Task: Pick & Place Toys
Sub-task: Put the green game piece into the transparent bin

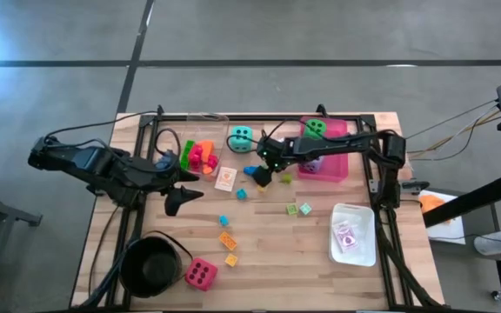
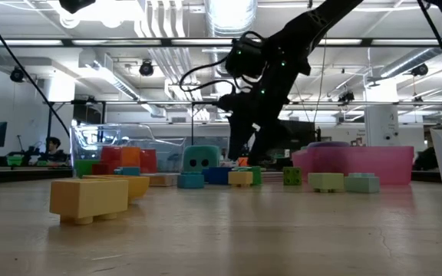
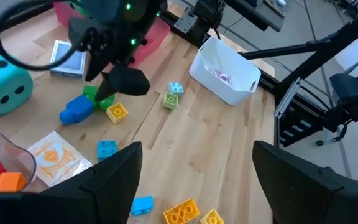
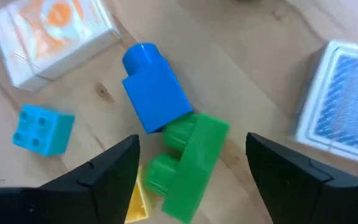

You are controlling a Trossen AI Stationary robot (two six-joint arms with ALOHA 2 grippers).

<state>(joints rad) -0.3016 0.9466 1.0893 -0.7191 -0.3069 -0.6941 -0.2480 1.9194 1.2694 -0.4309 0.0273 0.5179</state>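
My right gripper [image 1: 263,174] is open and points down at the table's middle. Its fingers stand on either side of a small green block [image 4: 188,158] without touching it. A blue block [image 4: 156,87] lies against the green one, and a yellow block [image 4: 138,199] lies beside it. My left gripper [image 1: 185,193] is open and empty, hovering left of centre. The teal die [image 1: 240,136] rests on the table at the far middle. The green die [image 1: 317,127] sits in the pink tray [image 1: 337,165]. The pink-red die [image 1: 200,275] rests near the front edge.
A round black pot [image 1: 150,265] stands at the near left and a white tray [image 1: 353,233] at the near right. A clear tray holding coloured blocks [image 1: 197,155] stands far left of centre. An orange card [image 1: 225,178], a blue card [image 4: 344,106] and scattered small blocks [image 1: 227,241] lie mid-table.
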